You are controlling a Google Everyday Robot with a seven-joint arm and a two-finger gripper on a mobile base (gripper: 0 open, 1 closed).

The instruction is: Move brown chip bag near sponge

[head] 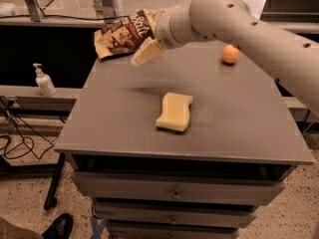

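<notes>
The brown chip bag (122, 35), crinkled with white "Salt" lettering, lies at the back left corner of the grey table (109, 118). The pale yellow sponge (174, 112) lies flat near the table's middle, well apart from the bag. My gripper (146, 52) hangs above the table just right of and in front of the bag, at the end of the white arm (239, 24) that reaches in from the right. It holds nothing that I can see.
A small round orange fruit (230, 54) sits at the back right of the table. Drawers (174, 193) run below the front edge. A white pump bottle (44, 81) stands on a ledge to the left. Cables lie on the floor at left.
</notes>
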